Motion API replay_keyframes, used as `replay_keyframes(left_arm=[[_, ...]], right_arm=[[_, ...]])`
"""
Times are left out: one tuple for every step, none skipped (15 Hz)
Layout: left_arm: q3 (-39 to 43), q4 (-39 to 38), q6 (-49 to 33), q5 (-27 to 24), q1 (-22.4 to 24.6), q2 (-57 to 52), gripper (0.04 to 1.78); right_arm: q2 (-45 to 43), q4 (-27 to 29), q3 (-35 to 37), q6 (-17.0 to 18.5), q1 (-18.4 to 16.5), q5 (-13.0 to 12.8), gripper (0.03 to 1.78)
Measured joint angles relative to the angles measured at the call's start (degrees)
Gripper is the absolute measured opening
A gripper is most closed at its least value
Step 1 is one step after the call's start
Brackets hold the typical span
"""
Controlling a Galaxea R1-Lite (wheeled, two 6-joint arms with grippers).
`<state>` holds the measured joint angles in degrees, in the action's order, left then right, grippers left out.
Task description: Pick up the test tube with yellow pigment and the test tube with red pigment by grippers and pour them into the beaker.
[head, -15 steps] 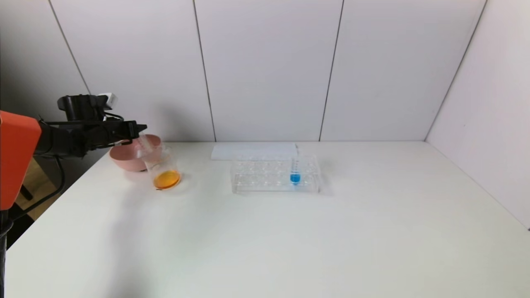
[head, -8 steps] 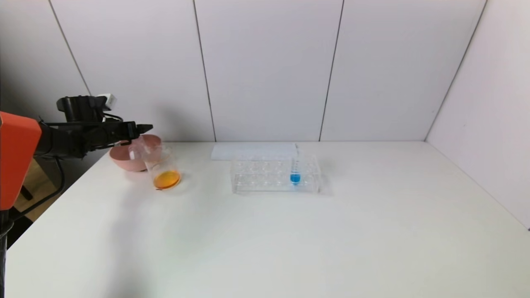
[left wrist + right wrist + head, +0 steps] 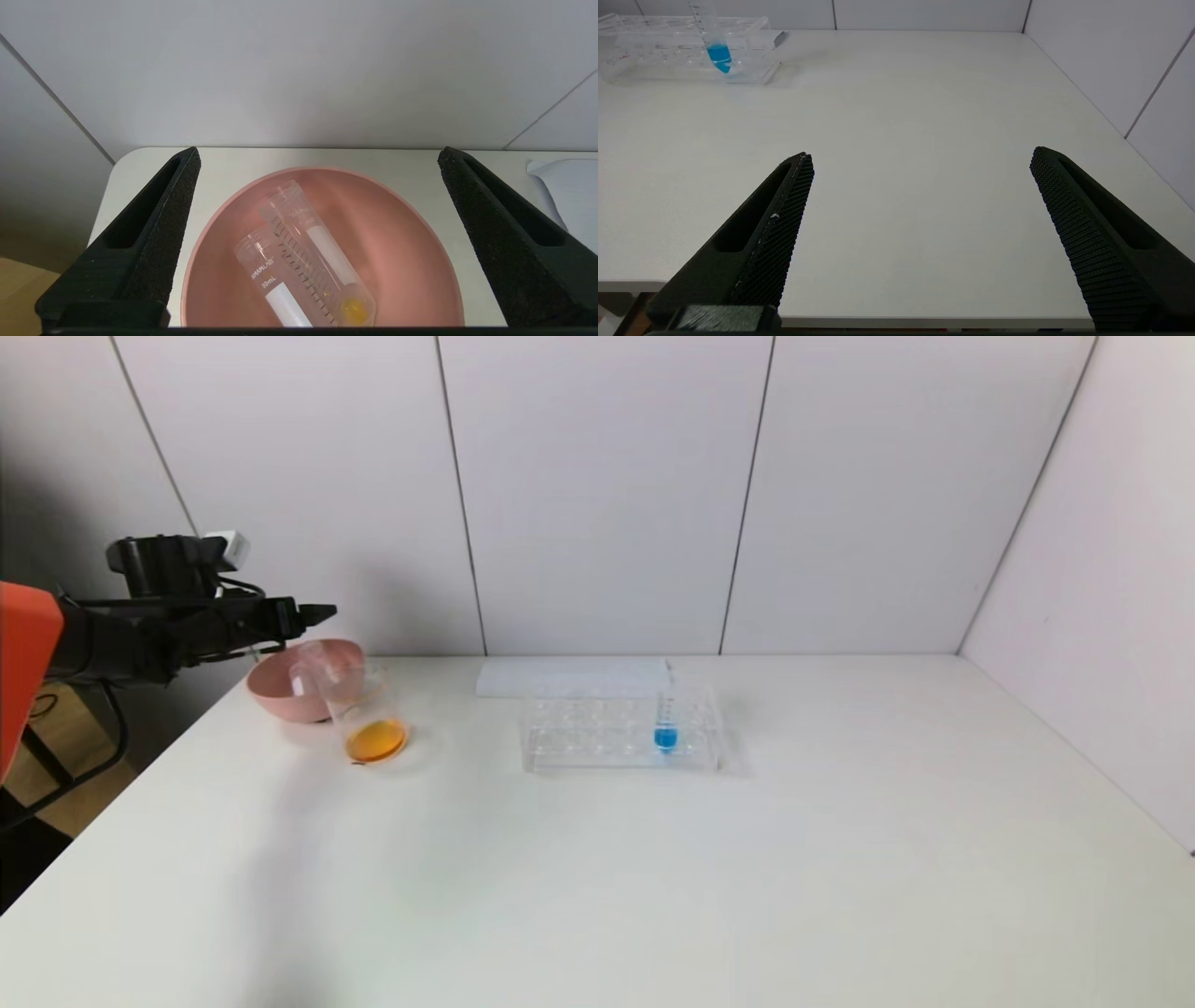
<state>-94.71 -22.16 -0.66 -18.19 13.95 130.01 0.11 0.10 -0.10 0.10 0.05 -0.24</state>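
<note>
My left gripper is open and empty, hovering above the pink bowl; in the left wrist view its jaws stand wide apart over the bowl. Two clear tubes lie side by side in the bowl. The upper tube has a yellow trace at its round base. The lower tube shows no liquid, and its base is cut off from view. One tube's mouth pokes above the bowl. The beaker stands right of the bowl with orange liquid at its bottom. My right gripper is open and empty over the table's near edge.
A clear tube rack stands mid-table with one blue-liquid tube in it; both also show in the right wrist view, rack and tube. A white sheet lies behind the rack. Walls close the back and right.
The left gripper let go of the clear tube, which dropped into the pink bowl. The gripper then rose a little and drew back to the left.
</note>
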Motion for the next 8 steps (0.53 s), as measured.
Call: replay_keyframes(left_arm=[[1.0, 0.0, 0.1, 0.0, 0.0, -1.2, 1.77], [2.1, 0.0, 0.2, -0.1, 0.0, -2.6, 1.77], [3.0, 0.0, 0.3, -0.2, -0.2, -4.2, 1.77], [3.7, 0.0, 0.3, -0.4, -0.4, -5.8, 1.77], [4.5, 0.1, 0.7, -0.5, -0.8, -7.5, 1.77], [5.7, 0.1, 1.1, -0.7, -1.1, -9.7, 1.77], [7.2, 0.1, 1.5, -0.8, -1.2, -12.0, 1.77], [9.0, 0.1, 1.7, -0.8, -1.4, -14.5, 1.77]], right_arm=[[0.0, 0.0, 0.0, 0.0, 0.0, 0.0, 1.70], [0.0, 0.0, 0.0, 0.0, 0.0, 0.0, 1.70], [0.0, 0.0, 0.0, 0.0, 0.0, 0.0, 1.70], [0.0, 0.0, 0.0, 0.0, 0.0, 0.0, 1.70], [0.0, 0.0, 0.0, 0.0, 0.0, 0.0, 1.70], [0.0, 0.0, 0.0, 0.0, 0.0, 0.0, 1.70], [0.0, 0.0, 0.0, 0.0, 0.0, 0.0, 1.70], [0.0, 0.0, 0.0, 0.0, 0.0, 0.0, 1.70]])
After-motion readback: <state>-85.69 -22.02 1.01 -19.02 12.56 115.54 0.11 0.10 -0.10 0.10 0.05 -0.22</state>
